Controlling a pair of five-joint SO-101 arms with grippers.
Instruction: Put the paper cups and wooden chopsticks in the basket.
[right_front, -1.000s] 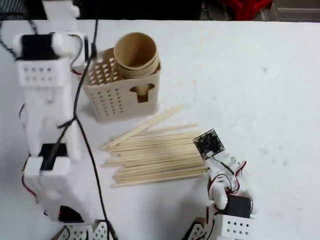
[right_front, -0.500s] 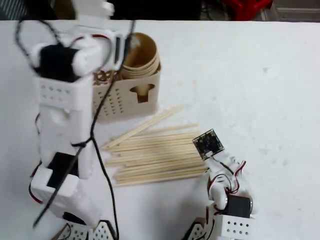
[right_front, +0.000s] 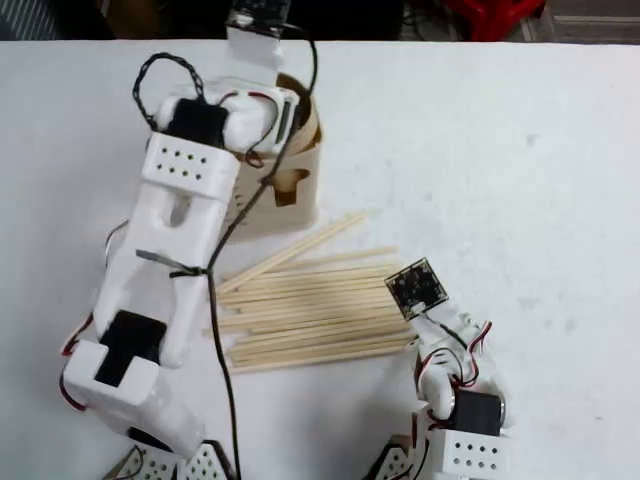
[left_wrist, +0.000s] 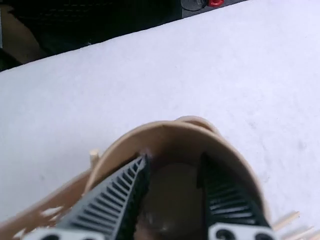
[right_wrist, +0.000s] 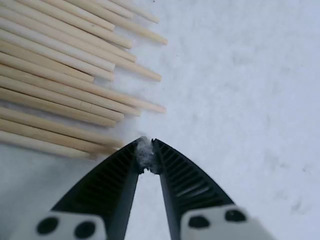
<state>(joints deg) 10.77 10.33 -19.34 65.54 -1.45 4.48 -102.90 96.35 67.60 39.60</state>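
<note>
Paper cups (right_front: 311, 115), nested in a stack, stand in the perforated beige basket (right_front: 292, 196) toward the far side of the white table (right_front: 520, 150). The left arm (right_front: 175, 235) stretches out over them and hides much of the basket and stack from above. The left gripper (left_wrist: 172, 164) is down inside the mouth of the top cup (left_wrist: 165, 131). Its two black ribbed fingers (left_wrist: 125, 195) are spread moderately apart, with the cup's brown interior showing between them. One finger sits close under the rim, though whether it touches the wall cannot be told (nothing is clamped between the pair).

The wooden chopsticks (right_front: 310, 315) lie outside the basket, loose on the table in a roughly parallel pile on its near side, between the two arms. One stick (right_front: 295, 247) is angled across the top of the pile toward the basket's corner.

The right arm (right_front: 458, 395) is folded low at the near edge, its wrist camera board (right_front: 417, 286) over the pile's right-hand ends. The right gripper (right_wrist: 145, 151) rests tip-down at the table, jaws drawn together so the tips meet, gripping nothing. It sits just beside the ends of the nearest chopsticks (right_wrist: 60, 80) but not on them.
</note>
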